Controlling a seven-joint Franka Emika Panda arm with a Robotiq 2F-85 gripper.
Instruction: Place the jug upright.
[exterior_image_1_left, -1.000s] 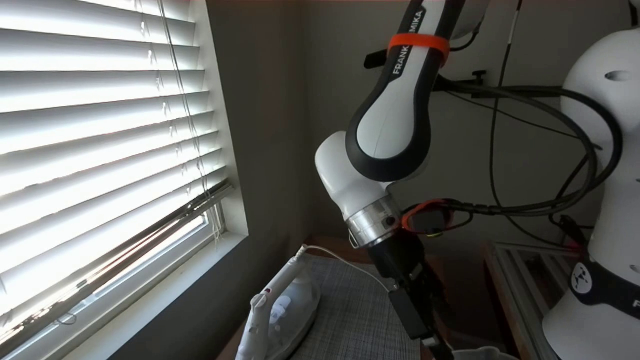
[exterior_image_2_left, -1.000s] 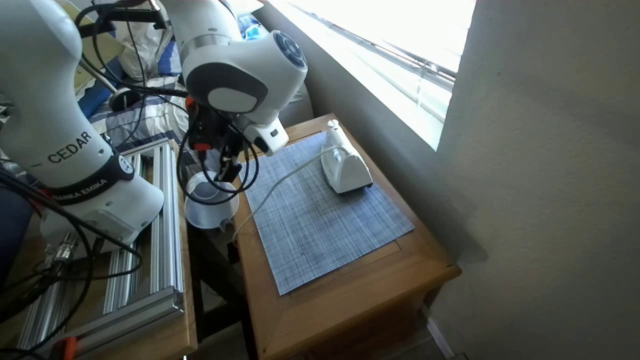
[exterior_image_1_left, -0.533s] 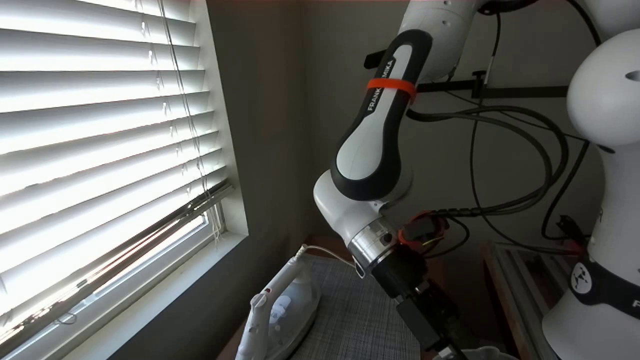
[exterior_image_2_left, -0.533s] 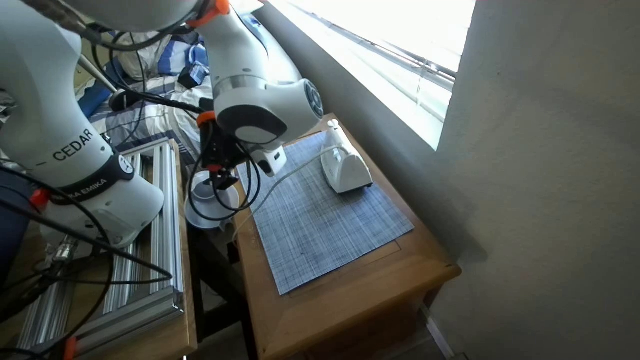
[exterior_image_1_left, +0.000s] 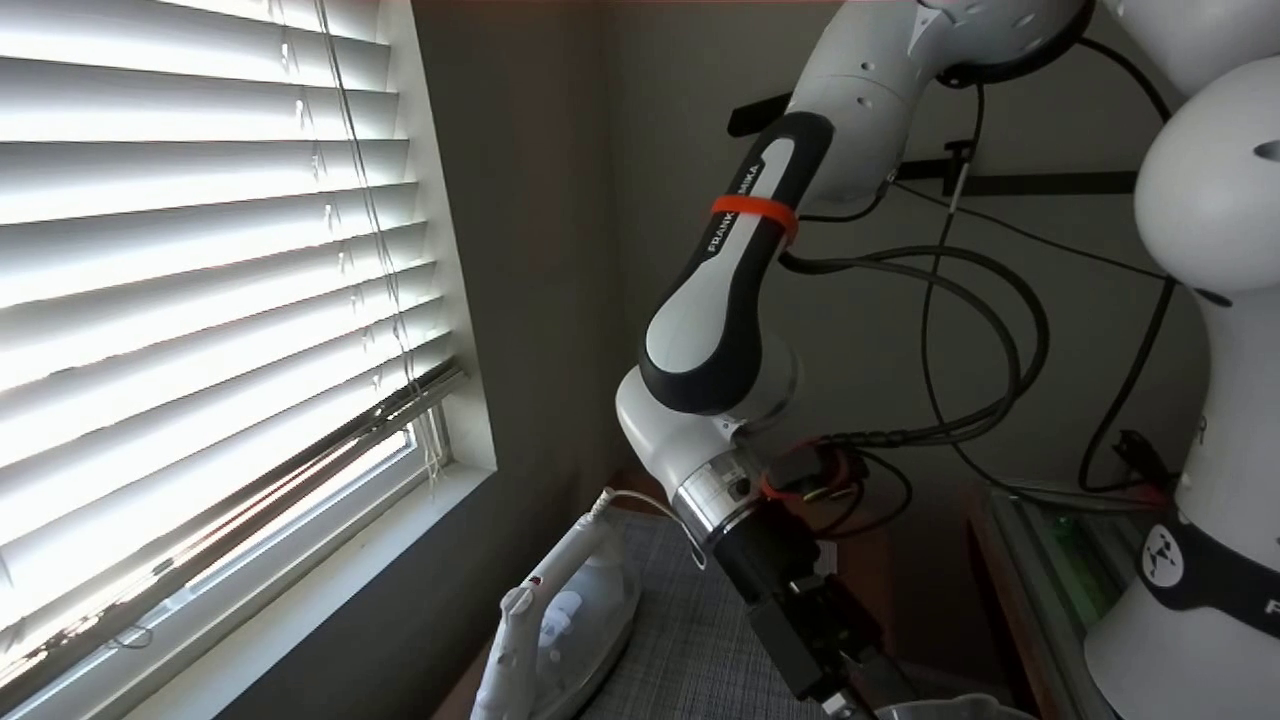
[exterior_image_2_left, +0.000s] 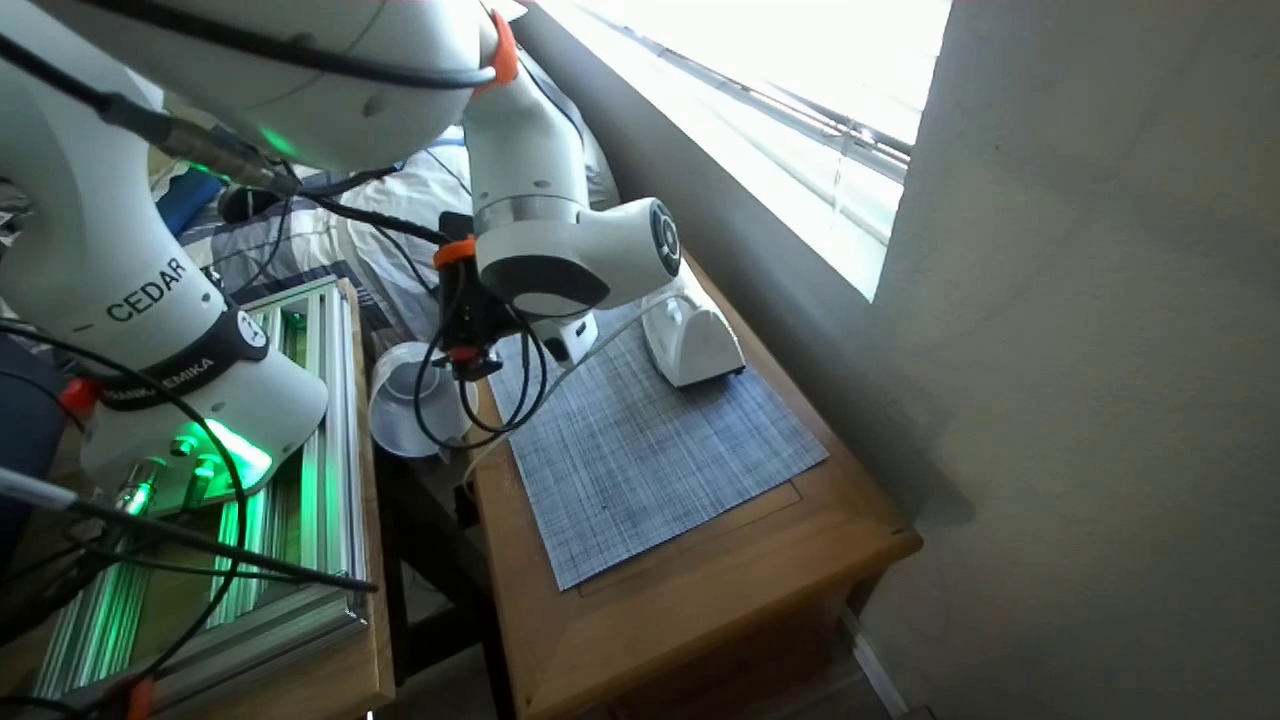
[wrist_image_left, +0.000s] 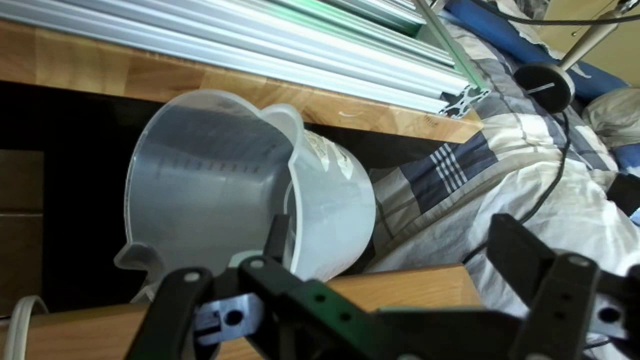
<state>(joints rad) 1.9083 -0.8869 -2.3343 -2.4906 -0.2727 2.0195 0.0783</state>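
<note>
The jug, whitish and translucent, lies in the gap between two wooden tables. In the wrist view the jug (wrist_image_left: 335, 210) appears tipped, its wide mouth and spout facing left and toward the camera. In an exterior view the jug (exterior_image_2_left: 410, 425) shows its mouth toward the camera; what supports it is hidden. Only its rim (exterior_image_1_left: 955, 708) shows at the bottom edge of an exterior view. My gripper (wrist_image_left: 392, 227) is open and empty. One finger overlaps the jug's mouth near the rim; I cannot tell if it touches. The other finger is over the bedding.
A side table (exterior_image_2_left: 720, 580) bears a grey mat (exterior_image_2_left: 640, 480) and a white iron (exterior_image_2_left: 695, 340) with a cord. The robot's bench (wrist_image_left: 165, 65) with aluminium rails borders the jug's far side. Plaid bedding (wrist_image_left: 440, 190) lies beyond. A window (exterior_image_1_left: 200, 250) is beside the table.
The gripper has turned and come down slightly. The arm's upper links have swung into view. A green light now glows at the robot base. The jug has not moved.
</note>
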